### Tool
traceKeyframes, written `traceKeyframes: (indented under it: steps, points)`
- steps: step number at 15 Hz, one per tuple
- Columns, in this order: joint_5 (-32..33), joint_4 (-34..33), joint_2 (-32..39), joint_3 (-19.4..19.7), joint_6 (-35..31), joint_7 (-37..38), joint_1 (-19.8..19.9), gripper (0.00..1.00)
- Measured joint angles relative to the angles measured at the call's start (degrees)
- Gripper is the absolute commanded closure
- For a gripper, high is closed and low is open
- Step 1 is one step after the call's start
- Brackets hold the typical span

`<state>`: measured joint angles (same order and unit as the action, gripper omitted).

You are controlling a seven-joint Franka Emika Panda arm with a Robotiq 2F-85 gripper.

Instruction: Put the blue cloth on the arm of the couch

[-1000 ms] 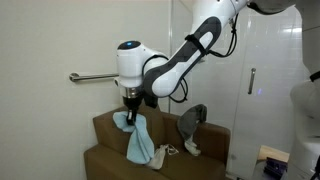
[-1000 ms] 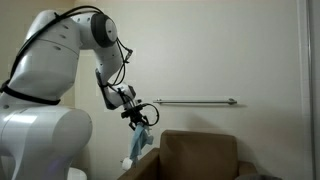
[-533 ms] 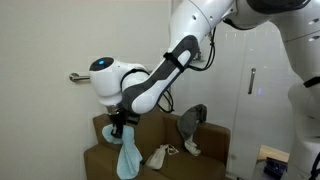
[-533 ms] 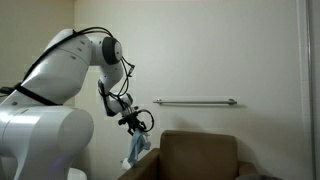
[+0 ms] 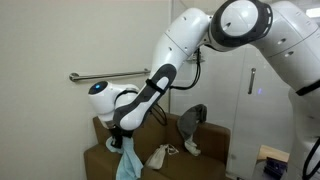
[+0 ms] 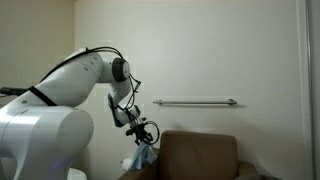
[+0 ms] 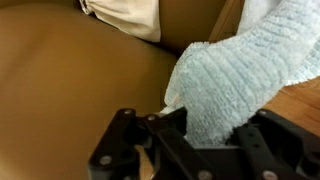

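My gripper is shut on the light blue cloth, which hangs down from it over the near end of the brown couch. In an exterior view the gripper holds the cloth beside the couch's arm. In the wrist view the cloth is pinched between the black fingers of the gripper and spreads up to the right over the brown cushion.
A white cloth lies on the couch seat and a grey object hangs over the couch's backrest. A metal rail runs along the wall behind. A glass door stands beside the couch. The white cloth shows in the wrist view.
The gripper has moved with the cloth from over the couch seat toward the couch's end and lower. The cloth now hangs lower beside the arm.
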<state>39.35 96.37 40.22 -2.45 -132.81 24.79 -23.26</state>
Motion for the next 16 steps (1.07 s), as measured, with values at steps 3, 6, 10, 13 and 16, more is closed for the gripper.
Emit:
traceKeyframes:
  steps: [3,6,10,13,16]
  points:
    - [-2.32,-3.60,3.78,0.53,0.02,-0.02,-0.07,0.86]
    - [-4.10,-6.48,6.19,0.94,0.09,-0.05,-0.33,0.63]
    - [-5.53,-9.05,7.78,1.52,0.34,-0.06,-1.06,0.38]
    - [-5.71,-9.84,8.07,1.86,0.34,-0.06,-1.66,0.19]
    - [-5.71,-10.28,8.08,1.97,0.34,-0.06,-2.36,0.00]
